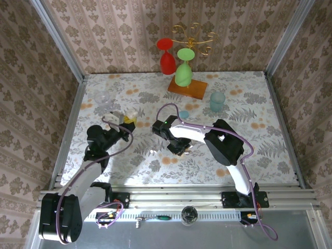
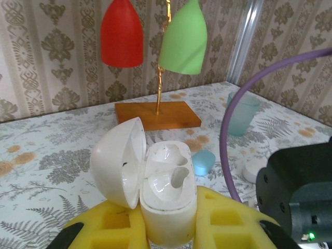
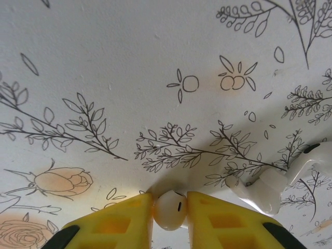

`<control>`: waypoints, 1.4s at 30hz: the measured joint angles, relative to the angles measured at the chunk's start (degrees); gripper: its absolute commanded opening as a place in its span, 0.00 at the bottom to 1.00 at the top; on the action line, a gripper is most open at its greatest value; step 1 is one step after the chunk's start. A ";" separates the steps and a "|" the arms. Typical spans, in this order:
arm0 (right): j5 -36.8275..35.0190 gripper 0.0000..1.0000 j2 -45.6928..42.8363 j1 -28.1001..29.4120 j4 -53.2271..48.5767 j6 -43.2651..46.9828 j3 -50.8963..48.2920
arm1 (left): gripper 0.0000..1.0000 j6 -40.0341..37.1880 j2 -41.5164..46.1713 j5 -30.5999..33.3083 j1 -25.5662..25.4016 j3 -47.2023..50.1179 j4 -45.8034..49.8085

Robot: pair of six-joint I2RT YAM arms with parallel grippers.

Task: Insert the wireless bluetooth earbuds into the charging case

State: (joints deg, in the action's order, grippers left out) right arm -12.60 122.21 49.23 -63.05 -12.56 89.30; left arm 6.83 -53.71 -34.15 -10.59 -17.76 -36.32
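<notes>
Earbud [image 3: 170, 210], tiny, glossy, likely slippery, sits between the right end effector's part-open fingers. Left end effector [image 2: 168, 220] clamps the open charging case [image 2: 165, 179].

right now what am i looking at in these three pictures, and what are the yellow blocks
Two robot arms are bolted to a table with a flowered cloth. The wide picture looks down from above and behind them; the other two come from a camera on each wrist, so the yellow blocks are that arm's own fingers. The left gripper holds an open white charging case. The right gripper is part open around a white earbud at the cloth, a second earbud lying nearby. At the back, a red cup and a green cup hang on a gold stand.
</notes>
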 measured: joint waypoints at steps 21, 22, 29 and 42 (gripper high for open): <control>10.84 0.25 -19.32 -7.98 13.14 -2.69 -12.00 | 0.00 -8.85 -9.64 3.69 -13.64 -1.51 -0.46; 11.76 0.24 -20.90 -8.68 14.12 -2.69 -12.44 | 0.00 -8.98 -10.40 3.54 -14.19 -1.55 -0.57; 19.17 0.24 -31.17 -13.66 22.25 -3.06 -16.65 | 0.00 -8.70 -17.49 2.62 -17.88 -2.78 -5.38; 35.30 0.24 -45.11 -16.13 41.55 -8.74 -22.56 | 0.00 -7.65 -27.10 -0.63 -23.34 -7.89 -16.02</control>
State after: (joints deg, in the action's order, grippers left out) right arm 22.70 77.10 33.10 -21.50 -21.30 66.74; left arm -0.82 -80.82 -34.79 -33.93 -25.65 -52.34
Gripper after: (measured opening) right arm 0.245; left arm 0.190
